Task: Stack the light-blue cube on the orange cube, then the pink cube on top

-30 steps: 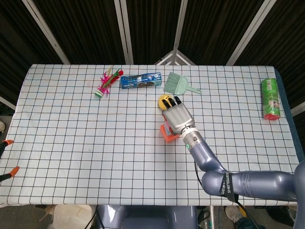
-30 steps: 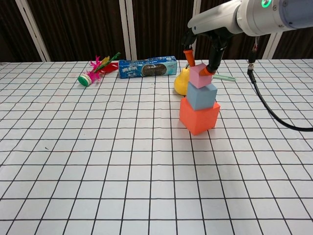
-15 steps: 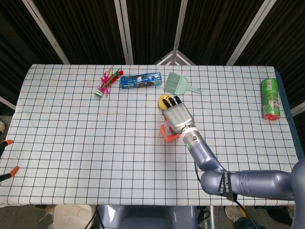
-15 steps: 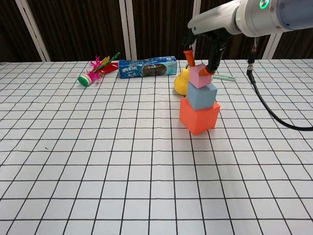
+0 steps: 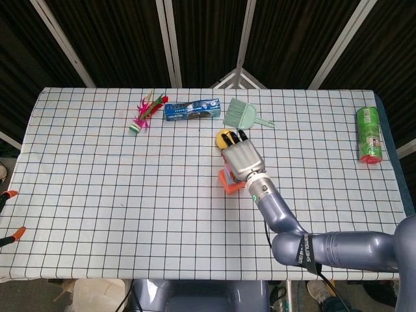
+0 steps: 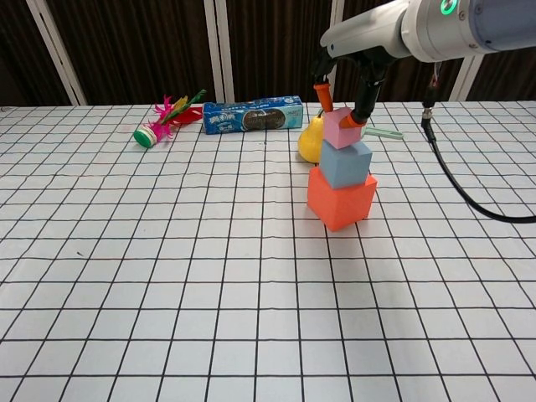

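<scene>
Your right hand has its orange-tipped fingers at either side of the one pink cube; whether they clamp it or merely flank it, you cannot tell. That cube tops one light-blue cube, which sits on one orange cube: three cubes, one stack. From the stack, one yellow pear stands at 11 o'clock, one cookie pack and one shuttlecock lie toward 10, and one green can lies at 2.
</scene>
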Controlling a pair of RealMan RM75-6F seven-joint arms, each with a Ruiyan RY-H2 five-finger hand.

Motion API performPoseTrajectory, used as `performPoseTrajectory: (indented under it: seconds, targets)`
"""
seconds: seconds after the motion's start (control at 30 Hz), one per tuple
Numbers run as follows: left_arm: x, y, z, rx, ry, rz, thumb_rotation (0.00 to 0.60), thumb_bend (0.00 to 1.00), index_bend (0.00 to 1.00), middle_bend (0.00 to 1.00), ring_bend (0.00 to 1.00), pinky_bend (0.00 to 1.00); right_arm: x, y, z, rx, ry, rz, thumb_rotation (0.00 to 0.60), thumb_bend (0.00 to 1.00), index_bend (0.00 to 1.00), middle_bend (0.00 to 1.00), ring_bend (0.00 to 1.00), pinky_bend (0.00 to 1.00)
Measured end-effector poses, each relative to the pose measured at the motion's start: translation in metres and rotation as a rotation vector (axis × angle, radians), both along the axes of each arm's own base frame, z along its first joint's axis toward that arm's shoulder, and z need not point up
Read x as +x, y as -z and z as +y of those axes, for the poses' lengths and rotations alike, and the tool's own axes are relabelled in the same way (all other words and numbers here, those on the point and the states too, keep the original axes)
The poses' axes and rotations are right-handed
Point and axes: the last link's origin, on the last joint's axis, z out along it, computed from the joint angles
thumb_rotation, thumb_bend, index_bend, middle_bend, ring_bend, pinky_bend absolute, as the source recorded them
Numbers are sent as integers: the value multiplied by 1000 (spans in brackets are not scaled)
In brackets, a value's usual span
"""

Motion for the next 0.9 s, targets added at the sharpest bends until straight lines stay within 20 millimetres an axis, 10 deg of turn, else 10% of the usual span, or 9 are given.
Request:
performPoseTrajectory:
  seconds: [0.9]
  targets:
    - [0,1,1,-4,-1,1,600,206,222,28,0,18,-2,0,2,6,5,1,600,439,479,67,31,0]
